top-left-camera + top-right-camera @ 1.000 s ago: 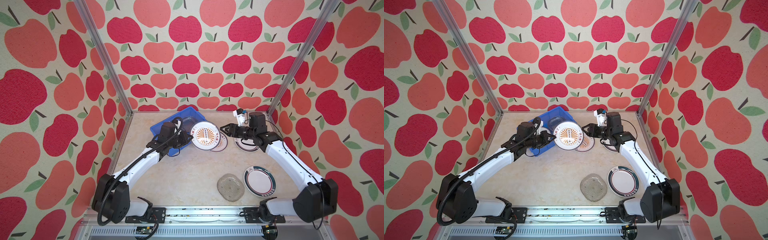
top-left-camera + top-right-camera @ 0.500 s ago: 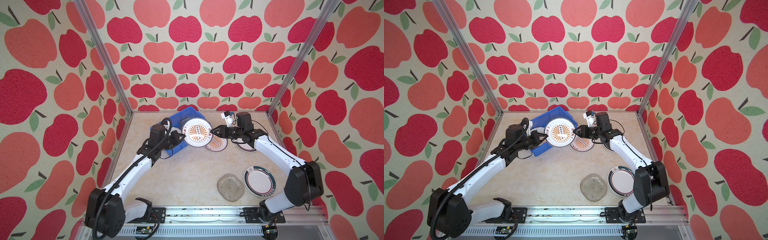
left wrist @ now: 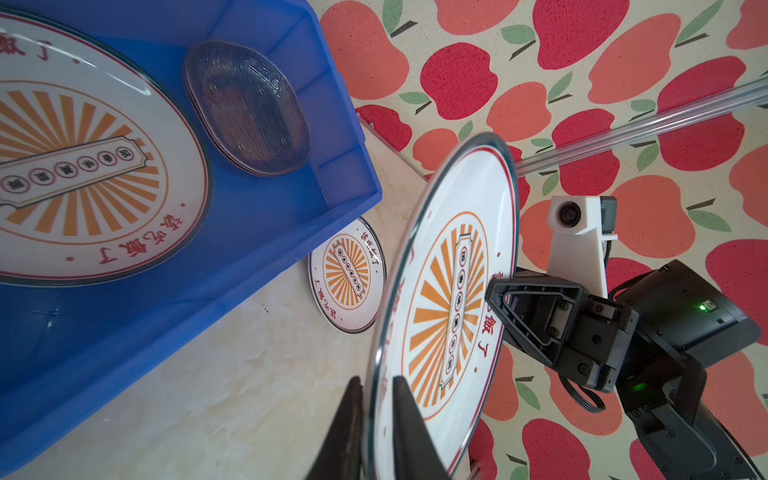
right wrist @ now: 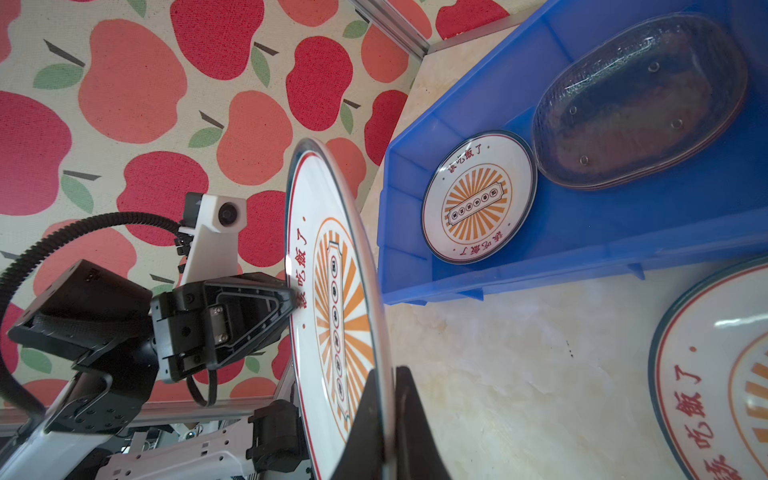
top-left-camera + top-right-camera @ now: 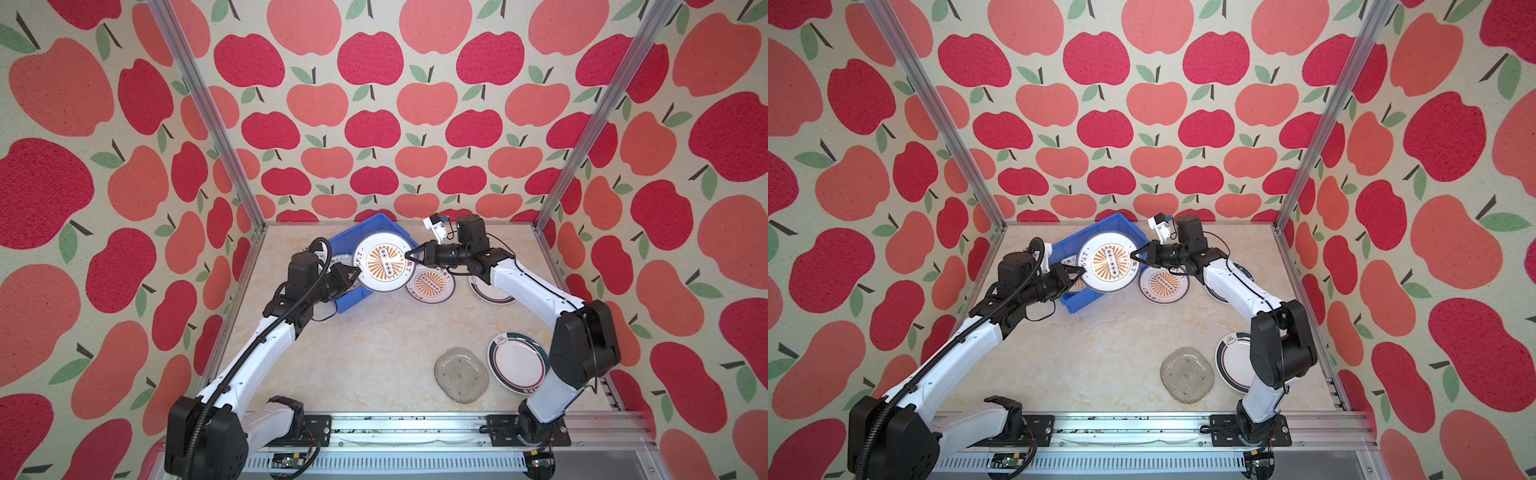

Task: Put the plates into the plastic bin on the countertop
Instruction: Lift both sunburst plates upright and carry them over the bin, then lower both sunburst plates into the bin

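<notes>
Reaching in from the right edge, the right arm (image 5: 523,286) has come to the held sunburst plate (image 5: 384,262). The left arm (image 5: 266,345) has carried that plate leftward to the bin's right edge.

On the worktop (image 5: 353,357) the blue plastic bin (image 5: 376,219) sits askew by the back edge, left of middle, its long axis running from the back edge toward the front left. It holds a flat sunburst plate (image 4: 478,199) and, beside it, a stack of clear glass plates (image 4: 640,104); their count is unclear.

The held plate hangs tilted over the bin's right edge, so the drop lies farther left, the left arm nearer.

Outside, a third sunburst plate (image 5: 430,284) lies just beside the bin and a far green-rimmed plate (image 5: 492,293) sits partly under the right arm. A near green-rimmed plate (image 5: 517,361) and a lone glass plate (image 5: 461,374) lie by the front right corner.

The right tool (image 5: 409,254) is pressed together on the plate's right rim. The left tool (image 5: 354,273) straddles the opposite rim; I cannot tell whether it grips.
</notes>
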Motion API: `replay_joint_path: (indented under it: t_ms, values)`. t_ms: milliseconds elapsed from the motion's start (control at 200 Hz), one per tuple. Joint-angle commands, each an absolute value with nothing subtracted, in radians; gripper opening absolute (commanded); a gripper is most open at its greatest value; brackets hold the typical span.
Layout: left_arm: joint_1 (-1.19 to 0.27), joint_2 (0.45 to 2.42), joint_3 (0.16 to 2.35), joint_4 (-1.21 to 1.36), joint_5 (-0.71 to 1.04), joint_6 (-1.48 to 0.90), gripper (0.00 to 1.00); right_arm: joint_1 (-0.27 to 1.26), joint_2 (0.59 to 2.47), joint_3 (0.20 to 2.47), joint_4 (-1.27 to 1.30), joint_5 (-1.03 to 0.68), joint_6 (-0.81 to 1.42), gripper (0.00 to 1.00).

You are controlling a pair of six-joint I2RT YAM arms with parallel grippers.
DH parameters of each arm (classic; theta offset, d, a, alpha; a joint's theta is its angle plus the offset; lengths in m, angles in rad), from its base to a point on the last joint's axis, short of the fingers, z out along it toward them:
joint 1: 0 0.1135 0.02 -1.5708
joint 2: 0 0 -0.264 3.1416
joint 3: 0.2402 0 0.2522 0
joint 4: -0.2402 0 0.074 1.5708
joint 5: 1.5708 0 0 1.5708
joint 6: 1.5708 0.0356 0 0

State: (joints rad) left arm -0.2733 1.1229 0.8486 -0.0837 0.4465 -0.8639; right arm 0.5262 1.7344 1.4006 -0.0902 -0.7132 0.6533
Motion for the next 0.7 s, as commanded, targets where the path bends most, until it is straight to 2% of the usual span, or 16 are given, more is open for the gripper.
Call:
replay_joint_path:
  t_ms: [0, 330, 495, 695]
  values:
    - [-0.259, 1.050, 0.844, -0.218, 0.342, -0.816, 0.99, 0.539, 1.813, 1.521, -0.141, -0.695, 0.636, 0.00]
    - [-0.229, 0.727, 0.726, -0.436, 0.130, -0.732, 0.99, 0.553, 2.125, 1.970, -0.389, -0.662, 0.594, 0.00]
    - [-0.216, 0.642, 0.684, -0.476, 0.121, -0.733, 0.99, 0.578, 2.274, 2.168, -0.518, -0.619, 0.560, 0.00]
    - [-0.202, 0.631, 0.675, -0.482, 0.140, -0.732, 0.99, 0.603, 2.423, 2.346, -0.576, -0.606, 0.558, 0.00]
